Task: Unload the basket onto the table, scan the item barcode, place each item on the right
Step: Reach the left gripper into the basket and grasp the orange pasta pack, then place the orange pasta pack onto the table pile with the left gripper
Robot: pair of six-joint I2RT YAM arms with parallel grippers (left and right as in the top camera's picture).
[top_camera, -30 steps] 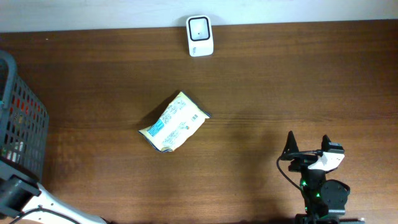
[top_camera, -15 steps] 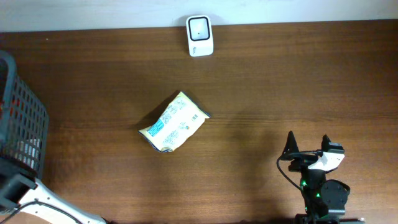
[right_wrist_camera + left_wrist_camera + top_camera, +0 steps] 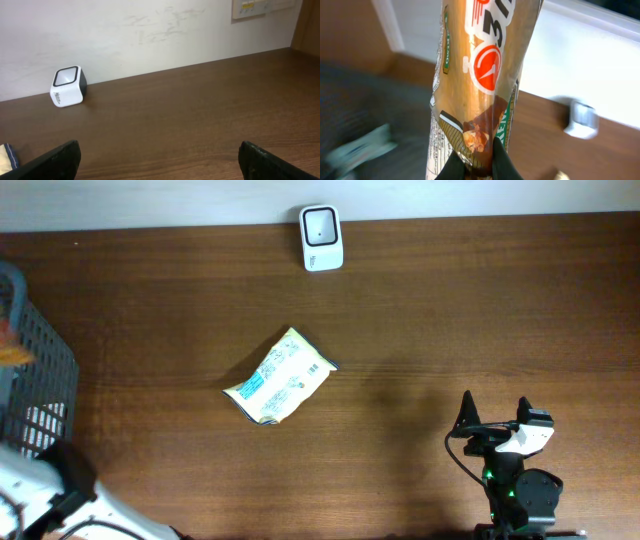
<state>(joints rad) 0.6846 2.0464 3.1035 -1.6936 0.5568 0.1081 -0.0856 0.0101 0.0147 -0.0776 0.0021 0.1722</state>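
While your left gripper [image 3: 476, 169] pinches the glossy orange snack wrapper [image 3: 487, 60] by its crinkled lower edge, the long packet stands upright, straight above the jaws. Your right gripper [image 3: 160, 162] gapes wide; the boxy white scanner [image 3: 68, 86] sits ahead, left of its jaws.

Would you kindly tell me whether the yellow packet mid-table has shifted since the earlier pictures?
No; the yellow packet keeps its place and angle relative to the white scanner.
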